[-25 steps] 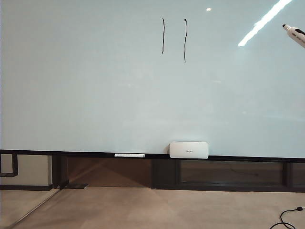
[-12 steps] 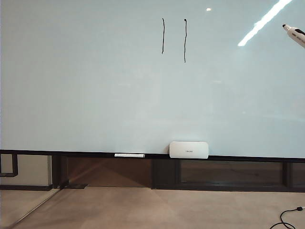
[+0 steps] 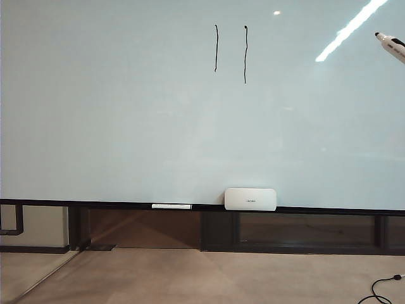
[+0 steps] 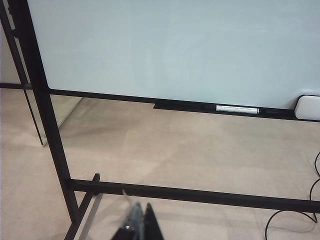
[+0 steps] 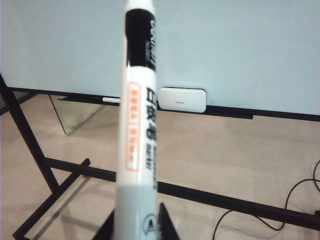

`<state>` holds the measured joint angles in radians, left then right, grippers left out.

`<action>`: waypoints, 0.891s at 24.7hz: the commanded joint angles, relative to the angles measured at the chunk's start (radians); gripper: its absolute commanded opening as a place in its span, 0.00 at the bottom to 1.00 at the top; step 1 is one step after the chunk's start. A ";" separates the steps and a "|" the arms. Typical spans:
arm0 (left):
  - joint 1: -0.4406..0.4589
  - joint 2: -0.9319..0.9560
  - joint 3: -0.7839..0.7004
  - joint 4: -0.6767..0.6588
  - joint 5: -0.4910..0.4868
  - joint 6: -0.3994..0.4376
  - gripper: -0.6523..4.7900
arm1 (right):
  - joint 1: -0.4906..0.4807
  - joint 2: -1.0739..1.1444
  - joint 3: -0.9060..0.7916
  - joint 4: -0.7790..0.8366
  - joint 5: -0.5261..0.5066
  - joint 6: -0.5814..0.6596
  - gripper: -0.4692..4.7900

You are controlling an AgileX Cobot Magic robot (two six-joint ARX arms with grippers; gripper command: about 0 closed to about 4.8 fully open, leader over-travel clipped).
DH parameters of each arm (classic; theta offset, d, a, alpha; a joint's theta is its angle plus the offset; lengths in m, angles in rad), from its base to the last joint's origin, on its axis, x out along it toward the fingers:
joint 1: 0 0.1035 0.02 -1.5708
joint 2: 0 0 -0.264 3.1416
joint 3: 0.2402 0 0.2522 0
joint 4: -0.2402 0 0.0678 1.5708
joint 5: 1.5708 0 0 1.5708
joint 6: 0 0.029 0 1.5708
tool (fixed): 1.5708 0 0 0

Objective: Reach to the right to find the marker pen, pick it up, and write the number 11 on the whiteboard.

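Pale whiteboard [image 3: 126,126] bears the number 11 [image 3: 230,52]. Right gripper [image 5: 137,227] clenches the marker pen [image 5: 137,115], which juts toward the board. Left gripper [image 4: 137,227]: shut and empty.

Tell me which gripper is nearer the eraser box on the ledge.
I cannot tell. The right gripper holds the marker pen facing the eraser box; the left gripper sees it off at its view's edge.
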<state>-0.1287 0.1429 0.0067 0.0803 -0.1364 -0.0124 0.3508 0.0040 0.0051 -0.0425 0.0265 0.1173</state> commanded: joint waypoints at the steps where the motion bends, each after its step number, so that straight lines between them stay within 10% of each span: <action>1: 0.001 -0.023 0.002 0.018 -0.029 0.005 0.11 | -0.047 0.000 0.005 0.021 -0.006 -0.002 0.09; 17: 0.103 -0.140 0.004 -0.005 -0.014 0.005 0.11 | -0.302 0.000 0.005 0.021 -0.003 -0.003 0.09; 22: 0.152 -0.140 0.003 -0.006 0.119 0.016 0.11 | -0.336 0.000 0.005 0.021 -0.001 -0.002 0.09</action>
<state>0.0181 0.0017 0.0082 0.0647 -0.0727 -0.0120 0.0124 0.0040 0.0048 -0.0425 0.0261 0.1150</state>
